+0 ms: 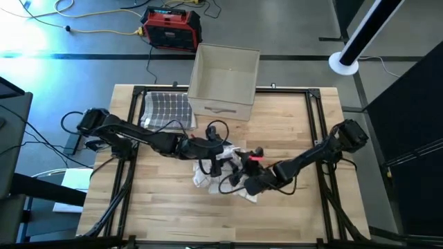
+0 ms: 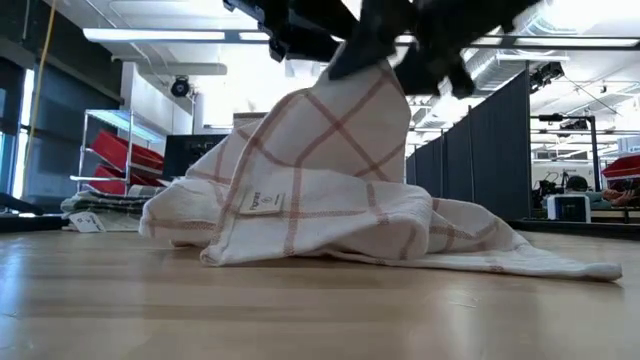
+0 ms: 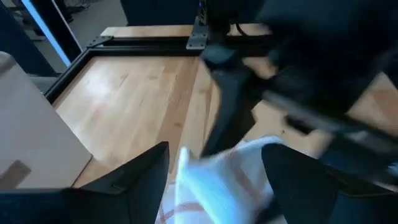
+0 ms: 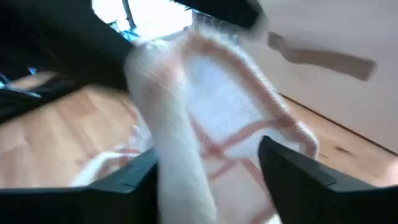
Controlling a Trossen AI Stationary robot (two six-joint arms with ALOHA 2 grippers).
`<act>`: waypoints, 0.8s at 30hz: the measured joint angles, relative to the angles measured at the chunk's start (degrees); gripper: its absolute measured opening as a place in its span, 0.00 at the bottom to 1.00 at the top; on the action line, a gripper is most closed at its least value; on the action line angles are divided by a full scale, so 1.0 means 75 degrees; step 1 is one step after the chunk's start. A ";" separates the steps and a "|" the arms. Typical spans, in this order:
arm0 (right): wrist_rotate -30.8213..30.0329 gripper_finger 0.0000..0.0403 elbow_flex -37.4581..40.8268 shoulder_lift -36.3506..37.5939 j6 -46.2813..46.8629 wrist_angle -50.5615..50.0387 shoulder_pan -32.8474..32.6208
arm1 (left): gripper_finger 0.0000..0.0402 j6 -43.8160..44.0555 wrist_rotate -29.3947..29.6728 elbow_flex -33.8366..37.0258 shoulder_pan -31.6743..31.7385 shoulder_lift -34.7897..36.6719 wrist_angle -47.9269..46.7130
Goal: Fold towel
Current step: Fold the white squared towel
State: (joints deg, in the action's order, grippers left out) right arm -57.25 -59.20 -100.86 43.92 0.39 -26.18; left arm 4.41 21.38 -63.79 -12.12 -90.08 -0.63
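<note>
— High view, mid-table: where is the towel [image 1: 208,174]?

— Bunched in a white heap on the wooden table [image 1: 138,207], between the two dark arms, which meet over it. A beige box [image 1: 223,79] stands at the far edge, with a grey checked cloth [image 1: 166,109] lying beside it.

— And from table height?

— The towel [image 2: 330,190] — white with thin red checks, a small label showing — is pulled up into a peak under dark gripper parts, its skirts spread on the wood.

— The left gripper [image 3: 214,171]?

— Its fingers [image 3: 143,174] stand apart, with towel [image 3: 217,186] between them; whether they pinch it, I cannot tell.

— The right gripper [image 4: 208,171]?

— Likewise spread either side of a raised fold [image 4: 205,106]; the grasp cannot be told there either.
</note>
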 joint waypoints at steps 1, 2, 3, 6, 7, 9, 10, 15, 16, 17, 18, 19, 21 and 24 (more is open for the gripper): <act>0.0024 0.45 0.0000 0.0000 0.0104 -0.0218 -0.0022 | 0.60 -0.0003 0.0161 0.0000 -0.0048 0.0107 -0.0120; 0.0095 0.37 0.0000 0.0007 0.0157 -0.0436 -0.0077 | 0.59 -0.0005 0.0389 0.0000 -0.0105 0.0231 -0.0319; 0.0265 0.28 0.0001 0.0029 0.0152 -0.0643 -0.0153 | 0.58 -0.0006 0.0645 0.0000 -0.0163 0.0391 -0.0585; 0.0844 0.05 0.0002 0.0114 0.0182 -0.1134 -0.0512 | 0.56 0.0043 0.1440 0.0000 -0.0348 0.0947 -0.1680; 0.1039 0.04 0.0000 0.0117 0.0318 -0.1326 -0.0683 | 0.55 0.0194 0.1595 -0.0002 -0.0415 0.1127 -0.2067; 0.1569 0.04 0.0000 0.0121 0.0634 -0.1837 -0.1066 | 0.54 0.0587 0.1709 -0.0006 -0.0508 0.1431 -0.2810; 0.1926 0.03 0.0000 0.0125 0.0702 -0.2116 -0.1279 | 0.53 0.0807 0.1691 -0.0006 -0.0544 0.1543 -0.3115; 0.3636 0.01 0.0000 0.0143 0.1662 -0.3159 -0.2508 | 0.53 0.1743 0.1644 0.0084 -0.0910 0.1601 -0.3899; 0.3920 0.01 0.0000 0.0143 0.2038 -0.3385 -0.2734 | 0.53 0.1800 0.1641 0.0204 -0.0976 0.1574 -0.3789; 0.4229 0.01 0.0000 0.0143 0.2479 -0.3606 -0.2947 | 0.53 0.1851 0.1627 0.0340 -0.1035 0.1540 -0.3678; 0.4543 0.01 0.0000 0.0143 0.3000 -0.3875 -0.3133 | 0.53 0.1898 0.1622 0.0474 -0.1083 0.1488 -0.3559; 0.4816 0.01 0.0000 0.0143 0.3567 -0.4165 -0.3312 | 0.53 0.1958 0.1620 0.0612 -0.1125 0.1425 -0.3427; 0.5199 0.01 0.0000 0.0143 0.4524 -0.4607 -0.3629 | 0.53 0.2069 0.1621 0.0934 -0.1164 0.1295 -0.3059; 0.5317 0.01 0.0000 0.0143 0.5699 -0.4874 -0.3929 | 0.53 0.2219 0.1621 0.1413 -0.1166 0.1083 -0.2275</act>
State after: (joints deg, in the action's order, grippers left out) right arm -17.38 -59.20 -99.79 86.66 -36.17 -55.65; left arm 21.05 33.54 -53.19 -20.86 -81.96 -17.69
